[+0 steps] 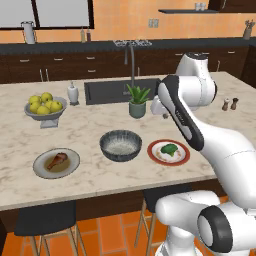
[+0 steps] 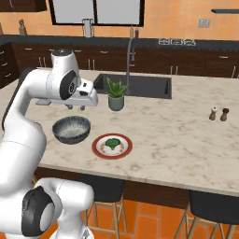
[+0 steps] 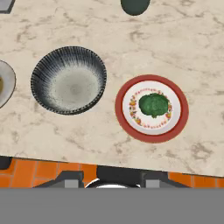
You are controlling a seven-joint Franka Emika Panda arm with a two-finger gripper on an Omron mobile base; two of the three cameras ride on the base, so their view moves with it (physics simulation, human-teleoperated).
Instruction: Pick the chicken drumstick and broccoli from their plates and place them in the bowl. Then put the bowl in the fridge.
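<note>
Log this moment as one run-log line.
phase: start | gripper: high above counter, holding nothing | chicken drumstick: on grey plate | broccoli: on red-rimmed plate | bowl: empty

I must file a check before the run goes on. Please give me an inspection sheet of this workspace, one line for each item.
Surface: marble counter with a sink set into it.
Job's things: chicken drumstick lies on the grey plate; broccoli lies on the red-rimmed plate; bowl stands empty between the two plates.
Clutter: potted plant, fruit bowl with yellow fruits, soap bottle, salt and pepper shakers.
Hand: the hand hangs above the counter on the near side of the bowl, holding nothing; opening cannot be judged.
Cables: nothing seen.
Surroundings: dark cabinets, orange wall, stools under the counter.
</note>
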